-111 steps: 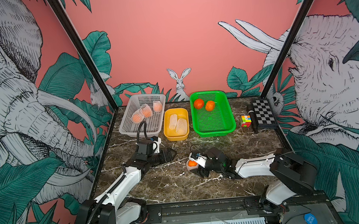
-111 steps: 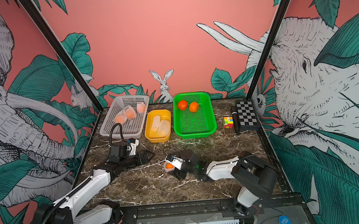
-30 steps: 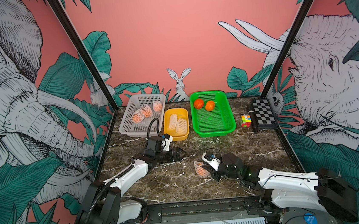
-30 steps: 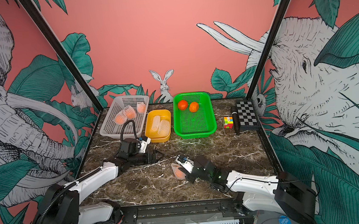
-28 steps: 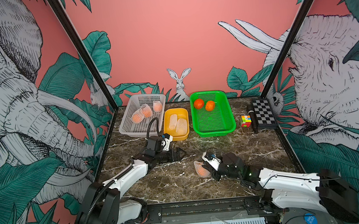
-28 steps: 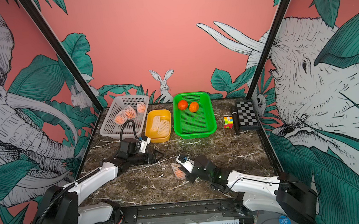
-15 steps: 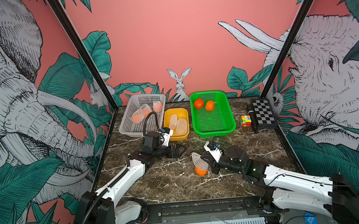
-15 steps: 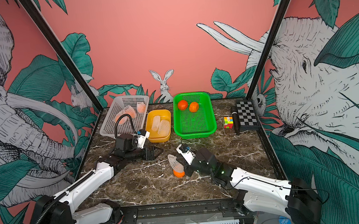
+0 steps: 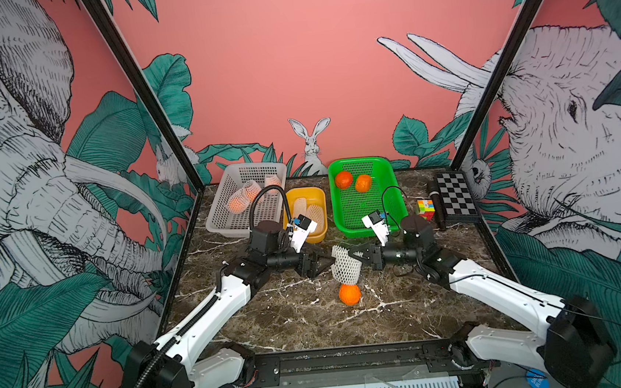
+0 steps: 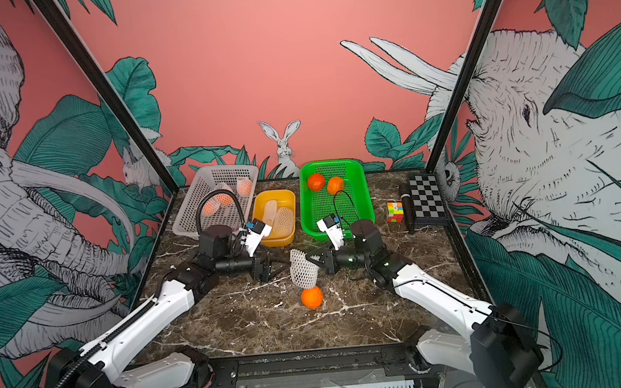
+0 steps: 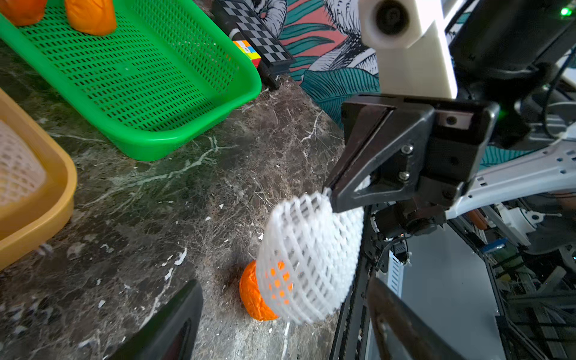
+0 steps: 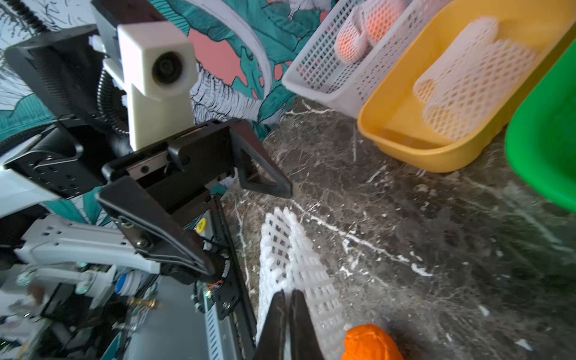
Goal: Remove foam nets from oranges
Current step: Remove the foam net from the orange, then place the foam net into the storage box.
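foam net: the foam net (image 9: pixel 346 265) i'm working hangs in the air mid-table, between my two grippers, and looks empty.
net axis: the long axis is near upright, leaning a little. the pinched end is up and the open mouth points down.
orange: the orange (image 9: pixel 349 294) sits bare on the table (image 9: pixel 274 321) right under that mouth. i can't tell whether the mesh brushes its top.
right gripper: my right gripper (image 9: pixel 357 254) is clamped tight on the net's upper rim, with the mesh flattened between the tips.
left gripper: my left gripper (image 9: pixel 326 265) is spread wide with nothing in it. it sits just beside the net, opposite the right gripper and level with the net's upper part.
key relation: the orange lies below the right fingertips, along the net's axis. i judge a lift along that axis clears it, and the free left arm is well placed for the fruit.
drop-offs: behind are the yellow tray (image 9: pixel 321 201) with two empty nets, the green basket (image 9: pixel 397 199) with two bare oranges, and the white basket (image 9: pixel 222 210) with netted fruit.
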`<action>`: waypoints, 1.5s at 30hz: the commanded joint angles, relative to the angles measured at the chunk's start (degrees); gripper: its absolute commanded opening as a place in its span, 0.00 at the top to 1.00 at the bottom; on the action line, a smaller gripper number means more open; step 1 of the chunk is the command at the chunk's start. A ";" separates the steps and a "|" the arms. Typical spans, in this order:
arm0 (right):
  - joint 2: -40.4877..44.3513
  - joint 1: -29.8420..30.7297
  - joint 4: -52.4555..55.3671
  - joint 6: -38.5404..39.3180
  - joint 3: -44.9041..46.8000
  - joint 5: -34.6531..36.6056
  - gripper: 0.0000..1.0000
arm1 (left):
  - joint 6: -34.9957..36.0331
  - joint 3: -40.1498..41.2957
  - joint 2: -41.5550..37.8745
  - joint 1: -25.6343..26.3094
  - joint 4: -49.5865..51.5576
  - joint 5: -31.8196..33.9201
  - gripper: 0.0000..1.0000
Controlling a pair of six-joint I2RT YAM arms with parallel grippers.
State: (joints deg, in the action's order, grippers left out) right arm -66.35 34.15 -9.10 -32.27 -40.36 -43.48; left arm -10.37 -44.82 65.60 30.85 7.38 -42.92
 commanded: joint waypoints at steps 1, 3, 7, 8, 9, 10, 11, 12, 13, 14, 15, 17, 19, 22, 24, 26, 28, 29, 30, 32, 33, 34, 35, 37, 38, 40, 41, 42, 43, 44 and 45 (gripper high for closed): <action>0.52 -0.42 -5.26 -3.75 -0.54 -6.25 1.00 | 2.83 -0.58 1.13 1.40 -2.21 -0.72 0.16; 0.42 -0.46 -7.25 -5.02 -0.31 -6.99 1.00 | 3.12 -0.66 2.30 2.42 -3.61 -0.12 0.16; -0.44 -0.44 -7.98 -5.31 -0.50 -7.58 1.00 | 0.89 -0.74 4.68 3.78 -7.22 -1.34 0.19; -0.43 -0.54 -7.87 -5.19 -0.53 -7.45 1.00 | 0.37 -0.79 4.89 3.86 -7.23 -1.74 0.22; -0.36 -0.52 -7.70 -4.97 -0.45 -6.98 1.00 | 0.12 -0.87 4.74 3.95 -6.84 -1.85 0.24; -0.28 -0.62 -7.24 -4.60 -0.42 -6.43 1.00 | -0.04 -0.65 4.38 3.95 -6.38 -1.84 0.27; -0.18 -0.73 -6.47 -3.87 -0.42 -5.67 1.00 | -0.24 -0.25 3.78 3.95 -6.03 -1.49 0.30; -0.10 -0.80 -5.66 -3.18 -0.51 -4.83 1.00 | -0.48 0.31 3.02 3.95 -5.73 -1.07 0.31; -0.10 -0.99 -5.08 -2.73 -0.68 -4.27 1.00 | -0.73 0.72 2.42 3.95 -5.70 -0.70 0.33; -0.22 -1.10 -4.38 -2.15 -0.94 -3.33 1.00 | -0.99 1.38 1.67 3.95 -5.84 -0.51 0.37; -0.46 -1.27 -3.29 -1.39 -1.28 -2.79 1.00 | -1.37 1.81 1.14 3.97 -5.88 -0.22 0.40; -1.21 -1.37 -2.55 -0.63 -1.71 -2.10 1.00 | -1.95 2.35 0.55 3.95 -6.21 -0.17 0.47; -2.26 -1.37 -1.80 -0.09 -2.25 -1.64 1.00 | -2.54 2.32 0.53 3.95 -6.05 -0.14 0.58; -3.88 -1.39 -1.71 0.02 -2.78 -1.69 1.00 | -2.92 1.95 0.91 4.00 -5.51 -0.49 0.70; -4.49 -1.45 -1.34 0.22 -3.18 -1.63 0.95 | -3.07 1.22 1.26 3.95 -4.19 -0.46 0.76; -4.75 -1.54 -0.05 0.99 -3.73 -0.88 0.78 | -3.42 -0.07 1.48 3.97 -1.76 0.80 0.84; -4.67 -1.68 2.17 2.41 -4.55 0.71 0.57 | -2.94 -1.63 1.52 3.91 1.06 3.00 0.87; -4.48 -1.91 4.10 3.53 -5.13 2.17 0.48 | -2.82 -2.51 1.43 3.77 2.65 4.86 0.89; -4.07 -2.22 6.52 4.89 -5.53 4.04 0.42 | -2.55 -3.60 1.59 3.23 4.80 6.76 0.91; -2.70 -2.94 10.72 8.10 -5.98 8.61 0.32 | -2.28 -6.93 2.91 0.15 8.98 7.48 0.94; -1.52 -3.12 12.26 9.97 -5.87 11.50 0.28 | -2.20 -9.03 4.15 -2.07 11.43 7.23 0.97; -0.53 -3.13 13.05 11.55 -5.40 13.86 0.25 | -2.04 -10.91 5.41 -4.55 13.52 6.98 0.99; 0.66 -3.05 13.02 12.39 -4.53 15.93 0.23 | -1.53 -13.07 6.90 -6.89 15.41 7.41 1.00; 2.40 -3.10 11.33 13.27 -2.60 18.47 0.20 | 0.95 -18.65 10.20 -9.26 20.93 10.51 1.00; 3.07 -3.06 9.97 13.52 -1.60 18.93 0.20 | 2.96 -21.97 12.22 -9.85 23.84 11.97 1.00; 3.65 -3.13 8.22 14.12 -0.43 19.23 0.19 | 6.55 -28.42 16.17 -10.20 29.09 16.06 1.00; 3.75 -3.08 7.32 14.59 -0.06 19.11 0.19 | 8.02 -31.41 18.23 -10.28 30.98 18.40 1.00; 3.52 -3.11 6.55 14.77 0.19 19.28 0.19 | 8.43 -34.27 20.37 -10.36 32.76 20.32 1.00; 3.37 -3.13 5.99 14.78 0.21 19.30 0.19 | 8.44 -36.35 22.19 -10.72 33.62 20.59 1.00; 2.94 -3.10 5.37 14.74 0.19 18.86 0.19 | 8.44 -38.84 24.28 -11.05 34.37 20.27 1.00; 2.36 -3.12 4.61 14.63 0.13 18.51 0.19 | 8.22 -41.08 26.36 -11.23 35.41 20.91 1.00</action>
State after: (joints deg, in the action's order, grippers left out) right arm -63.35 31.07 0.21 -19.33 -40.47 -26.20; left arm -5.43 -81.17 88.79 20.18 34.39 -26.02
